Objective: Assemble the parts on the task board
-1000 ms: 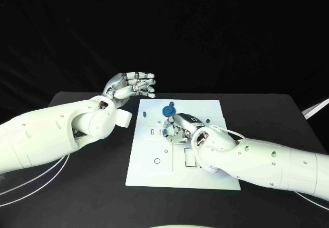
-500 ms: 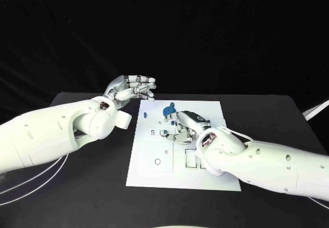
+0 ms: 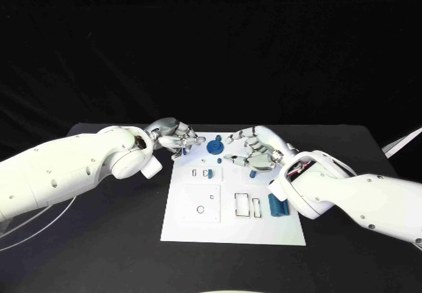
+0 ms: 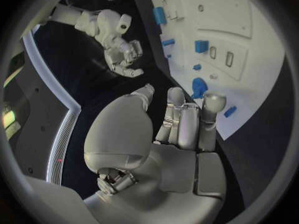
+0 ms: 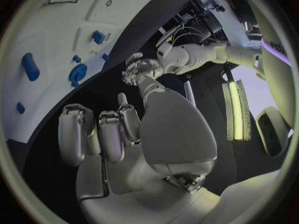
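- We see the left hand (image 3: pixel 171 138) over the far left corner of the task board (image 3: pixel 198 229). Its fingers are curled in toward the palm. In the left wrist view (image 4: pixel 181 124) the fingers lie side by side, bent, with nothing between them.
- We see the right hand (image 3: pixel 253 149) over the far middle of the board, palm toward the left hand. Its fingers are side by side. In the right wrist view (image 5: pixel 106 134) the fingers are loosely bent and we see nothing held.
- The 2 hands stand near each other, with a gap between them.
- In that gap, a round blue part (image 3: pixel 214 145) sits on the board at its far edge.
- A small blue part (image 3: pixel 206 173) sits beside 2 narrow slots, near the board's middle.
- Another small blue part (image 3: pixel 253 174) lies just below the right hand.
- A longer blue part (image 3: pixel 280 208) lies near the board's right edge, just beside the right forearm.
- The task board lies in the middle of the black table (image 3: pixel 105 256).
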Robot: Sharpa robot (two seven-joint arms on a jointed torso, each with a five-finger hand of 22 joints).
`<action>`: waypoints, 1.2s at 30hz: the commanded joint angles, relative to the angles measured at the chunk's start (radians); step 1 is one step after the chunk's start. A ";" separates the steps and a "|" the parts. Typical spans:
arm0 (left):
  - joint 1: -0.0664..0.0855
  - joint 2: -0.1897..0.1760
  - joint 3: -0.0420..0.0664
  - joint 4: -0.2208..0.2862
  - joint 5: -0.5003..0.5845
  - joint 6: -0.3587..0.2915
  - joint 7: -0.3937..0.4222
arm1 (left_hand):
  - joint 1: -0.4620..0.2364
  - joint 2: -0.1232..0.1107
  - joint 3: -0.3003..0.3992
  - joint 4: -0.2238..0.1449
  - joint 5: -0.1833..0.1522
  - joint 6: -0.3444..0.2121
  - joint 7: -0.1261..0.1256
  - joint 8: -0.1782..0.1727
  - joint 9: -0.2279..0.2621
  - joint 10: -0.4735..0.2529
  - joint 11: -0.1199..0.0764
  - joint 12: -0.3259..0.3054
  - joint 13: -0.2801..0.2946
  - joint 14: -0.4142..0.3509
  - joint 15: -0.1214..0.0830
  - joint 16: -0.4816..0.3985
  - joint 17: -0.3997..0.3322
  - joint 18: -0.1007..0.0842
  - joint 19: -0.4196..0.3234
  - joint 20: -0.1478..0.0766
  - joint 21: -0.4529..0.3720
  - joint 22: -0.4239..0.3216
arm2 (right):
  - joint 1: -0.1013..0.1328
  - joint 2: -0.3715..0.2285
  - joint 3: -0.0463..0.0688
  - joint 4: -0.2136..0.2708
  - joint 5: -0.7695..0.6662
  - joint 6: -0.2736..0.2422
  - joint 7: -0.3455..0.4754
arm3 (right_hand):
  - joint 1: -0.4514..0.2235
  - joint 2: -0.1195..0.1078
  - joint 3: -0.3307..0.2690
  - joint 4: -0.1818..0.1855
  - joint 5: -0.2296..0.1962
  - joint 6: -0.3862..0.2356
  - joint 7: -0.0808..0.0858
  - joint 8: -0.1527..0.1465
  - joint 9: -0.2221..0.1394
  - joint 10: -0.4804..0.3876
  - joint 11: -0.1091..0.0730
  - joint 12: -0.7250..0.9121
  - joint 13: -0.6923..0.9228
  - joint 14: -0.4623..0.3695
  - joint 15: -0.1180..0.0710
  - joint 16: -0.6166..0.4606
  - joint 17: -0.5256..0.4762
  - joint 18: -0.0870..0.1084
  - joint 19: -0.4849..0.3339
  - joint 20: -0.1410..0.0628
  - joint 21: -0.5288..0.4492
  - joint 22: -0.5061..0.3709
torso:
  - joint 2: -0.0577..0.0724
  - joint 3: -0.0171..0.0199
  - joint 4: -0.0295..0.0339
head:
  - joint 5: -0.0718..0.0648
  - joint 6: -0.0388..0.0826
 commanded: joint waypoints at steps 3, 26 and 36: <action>0.018 0.020 0.002 -0.005 -0.154 0.095 -0.137 | -0.045 0.007 -0.029 0.014 0.003 0.013 -0.031 0.085 0.073 0.108 -0.040 0.135 0.123 0.072 -0.019 0.065 0.122 -0.043 0.101 -0.018 0.087 0.102 | 0.024 -0.050 0.005 0.010 0.204 -0.004 0.036 | 0.008 0.011 0.043 0.017 0.017 0.021 0.004 0.024 0.001 -0.022 -0.009 -0.005 0.057 0.080 -0.012 -0.011 0.188 0.013 0.004 -0.005 -0.015 0.141 | -0.019 0.0029 -0.0018 | 0.003 -0.006; 0.059 0.162 -0.012 -0.068 -0.317 0.209 -0.428 | -0.130 0.016 -0.081 0.017 0.003 -0.005 -0.045 0.136 0.152 0.124 -0.054 0.167 0.156 0.087 -0.032 0.075 0.147 -0.052 0.120 -0.033 0.122 0.153 | 0.078 -0.091 0.008 -0.096 0.387 0.043 0.037 | -0.010 -0.002 0.050 0.025 0.013 0.004 0.005 0.029 -0.001 -0.030 -0.008 -0.011 0.048 0.080 -0.012 -0.013 0.186 0.014 0.002 -0.007 -0.022 0.138 | -0.029 0.0057 -0.0007 | 0.009 -0.025; 0.062 0.220 -0.029 -0.117 -0.317 0.242 -0.450 | -0.158 0.023 -0.111 0.017 0.003 -0.011 -0.044 0.138 0.165 0.114 -0.053 0.162 0.147 0.084 -0.032 0.073 0.143 -0.051 0.117 -0.033 0.123 0.154 | 0.079 -0.083 0.008 -0.116 0.374 0.053 0.027 | -0.013 -0.003 0.052 0.027 0.011 -0.001 0.006 0.029 -0.001 -0.037 -0.007 -0.017 0.042 0.079 -0.012 -0.015 0.182 0.015 0.000 -0.007 -0.028 0.134 | -0.027 0.0056 -0.0019 | 0.004 -0.029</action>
